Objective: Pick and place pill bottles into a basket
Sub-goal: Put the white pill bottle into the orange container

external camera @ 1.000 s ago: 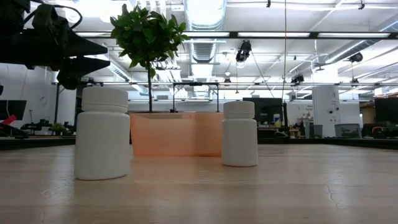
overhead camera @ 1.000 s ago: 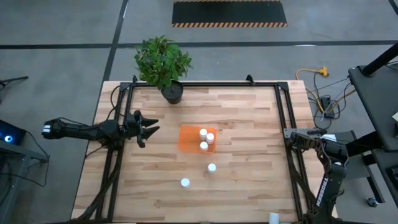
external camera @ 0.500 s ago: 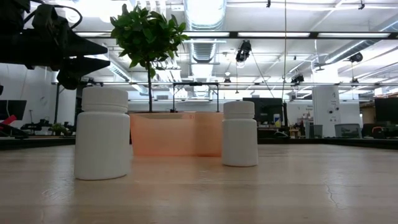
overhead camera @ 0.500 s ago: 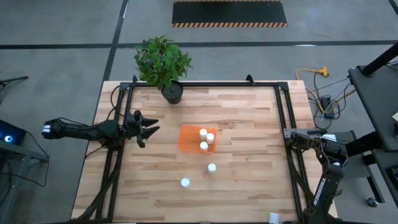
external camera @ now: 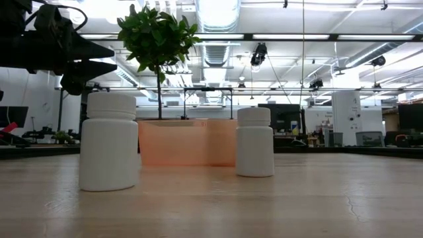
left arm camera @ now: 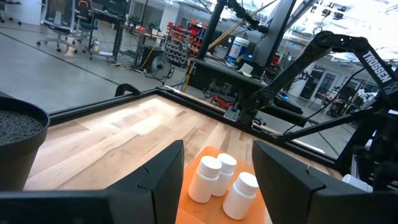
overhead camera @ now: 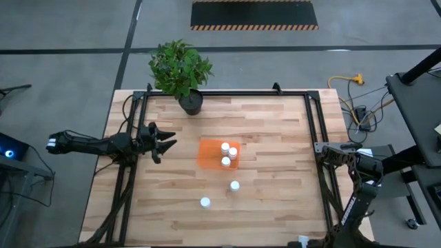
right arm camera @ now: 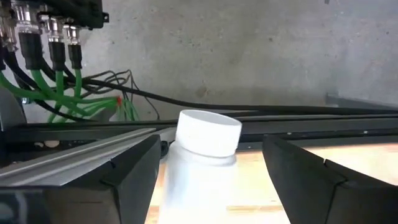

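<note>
Industrial lab: concrete floor, ceiling ducts, equipment racks.

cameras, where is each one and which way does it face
high view: overhead, straight down on the table; left arm, right arm show
low view: table height, past two pill bottles to the basket; left claw above
left wrist view: between the left fingers, three bottles in the basket
right wrist view: between the right fingers, one bottle
shared: high and low both show the basket
</note>
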You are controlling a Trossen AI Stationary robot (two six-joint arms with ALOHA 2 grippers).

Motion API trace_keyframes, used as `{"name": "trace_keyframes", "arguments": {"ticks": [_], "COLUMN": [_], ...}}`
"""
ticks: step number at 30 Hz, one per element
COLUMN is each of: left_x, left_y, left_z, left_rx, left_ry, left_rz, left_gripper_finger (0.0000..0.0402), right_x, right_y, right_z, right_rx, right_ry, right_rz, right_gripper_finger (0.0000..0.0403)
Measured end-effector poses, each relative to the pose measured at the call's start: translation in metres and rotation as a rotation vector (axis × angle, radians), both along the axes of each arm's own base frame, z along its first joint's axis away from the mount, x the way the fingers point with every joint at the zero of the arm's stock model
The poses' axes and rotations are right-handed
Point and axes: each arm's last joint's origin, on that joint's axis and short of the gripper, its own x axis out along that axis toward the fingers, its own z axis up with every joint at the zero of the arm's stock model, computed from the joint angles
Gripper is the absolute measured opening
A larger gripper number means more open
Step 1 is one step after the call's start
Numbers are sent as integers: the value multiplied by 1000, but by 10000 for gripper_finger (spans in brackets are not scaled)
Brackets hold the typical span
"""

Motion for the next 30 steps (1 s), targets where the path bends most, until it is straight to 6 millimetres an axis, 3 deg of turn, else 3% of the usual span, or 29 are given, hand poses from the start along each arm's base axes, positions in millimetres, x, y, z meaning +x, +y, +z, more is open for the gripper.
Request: {"name": "trace_keyframes", "arguments": {"ticks": [30], "left_x": [0], "left_y": [0], "left_z": [0], "left_rx": [0], "left_ry": [0], "left_rz": [0], "left_gripper_finger": [173], "right_x": [5], "right_y": [4], "right_z": [-7], "right_rx": [115], "right_ry": [35], "right_rz": [-57], "right_gripper_finger": [249]}}
